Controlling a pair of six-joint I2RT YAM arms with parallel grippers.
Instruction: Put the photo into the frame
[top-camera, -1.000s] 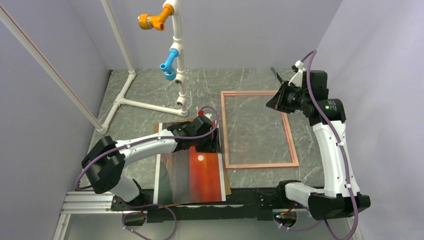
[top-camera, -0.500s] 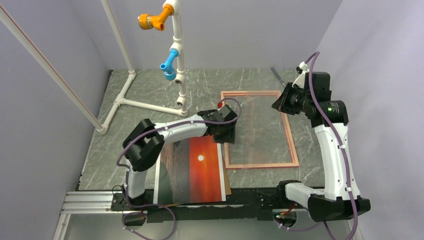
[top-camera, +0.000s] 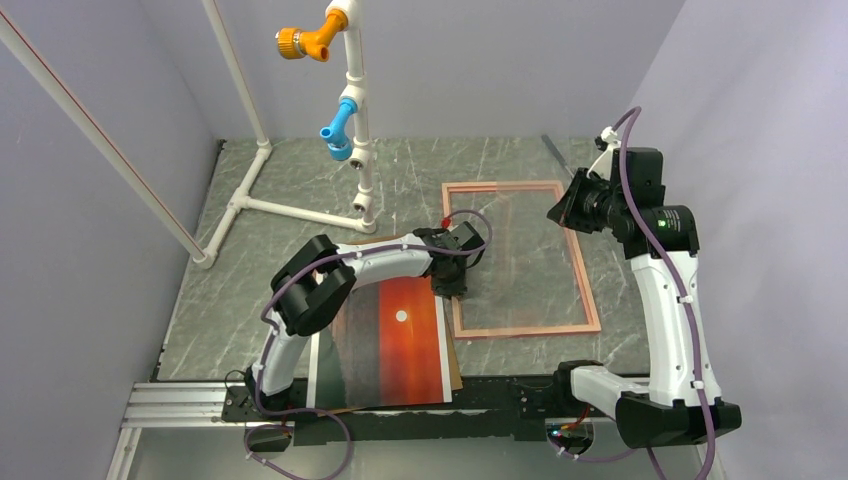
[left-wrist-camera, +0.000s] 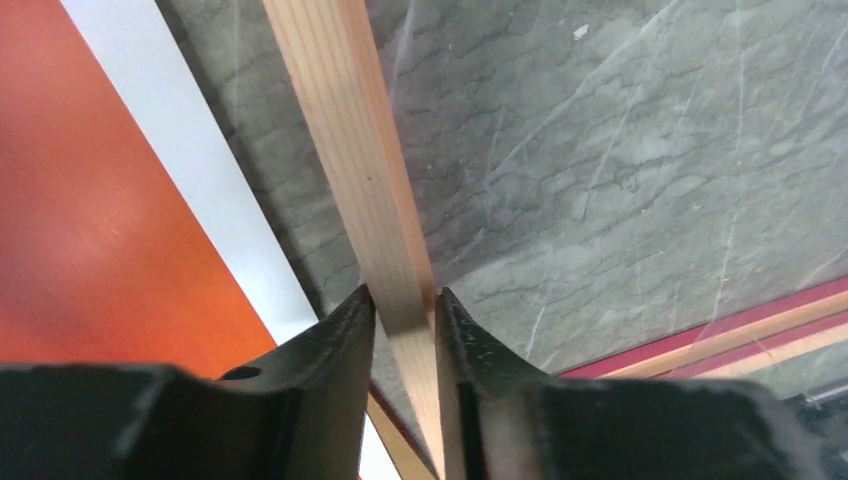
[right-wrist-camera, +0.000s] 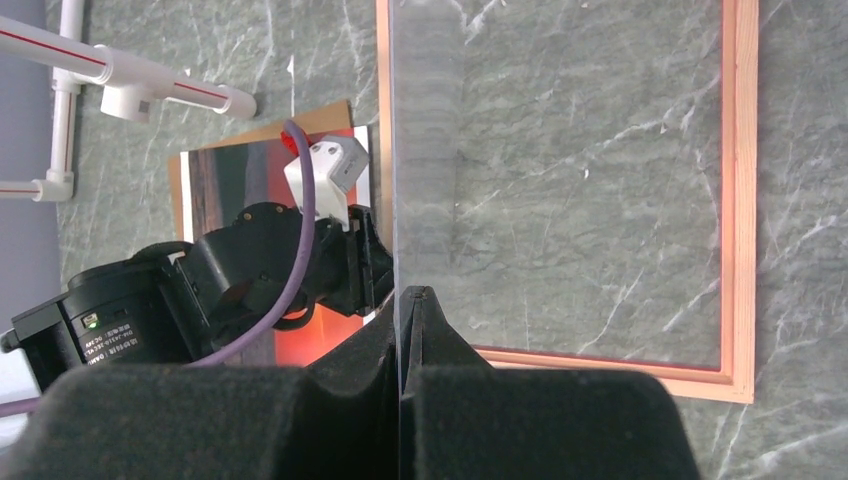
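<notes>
photo (top-camera: 398, 345): flat and picture side up at the near left of the table (top-camera: 300, 170), on a brown backing panel (right-wrist-camera: 310, 124) whose edges show past it; just left of the frame.
frame (top-camera: 525, 329): lies right of the photo, with marble showing inside its rails.
left gripper (left-wrist-camera: 405, 320): clamped on the frame's left rail, one of its fingers (left-wrist-camera: 345, 340) on each side of the pale wood.
right gripper (right-wrist-camera: 405, 295): pads pressed together on the edge of what seems to be a clear pane (right-wrist-camera: 425, 180), held tilted above the frame's far right part.
</notes>
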